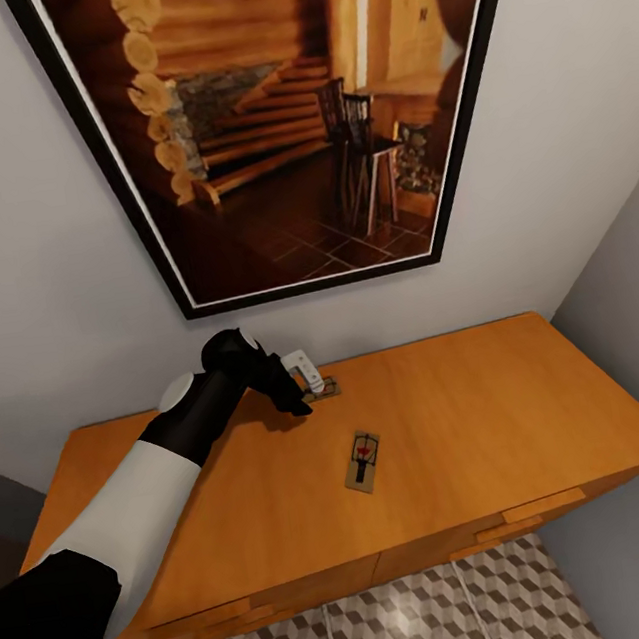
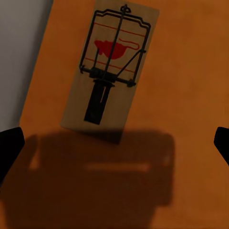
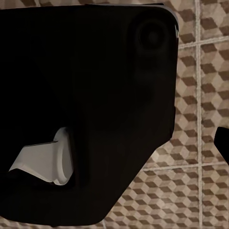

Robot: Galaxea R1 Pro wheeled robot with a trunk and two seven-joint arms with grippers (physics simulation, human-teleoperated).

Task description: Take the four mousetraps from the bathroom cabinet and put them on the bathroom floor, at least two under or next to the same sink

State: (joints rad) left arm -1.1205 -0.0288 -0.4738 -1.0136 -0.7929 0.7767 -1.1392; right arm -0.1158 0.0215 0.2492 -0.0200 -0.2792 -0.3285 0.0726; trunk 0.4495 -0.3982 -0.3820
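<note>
Two mousetraps lie on the orange-brown cabinet (image 1: 493, 408). One mousetrap (image 1: 363, 462) rests near the middle of the top. The other mousetrap (image 1: 324, 389) lies close to the back wall, right at my left gripper (image 1: 305, 400). In the left wrist view that mousetrap (image 2: 109, 71), with a red mouse print and a dark wire bar, lies flat just ahead of the left gripper (image 2: 114, 145), which is open with nothing between its fingertips (image 2: 9, 145). My right gripper (image 3: 114, 145) hangs over the cube-patterned bathroom floor (image 3: 200, 95); its fingertip (image 3: 222, 143) sits far out, open.
A large framed picture (image 1: 282, 113) hangs on the white wall above the cabinet. A grey wall (image 1: 619, 260) closes the right side. Drawer handles (image 1: 543, 505) face the patterned floor (image 1: 449, 615). A black robot part (image 3: 86, 95) blocks much of the right wrist view.
</note>
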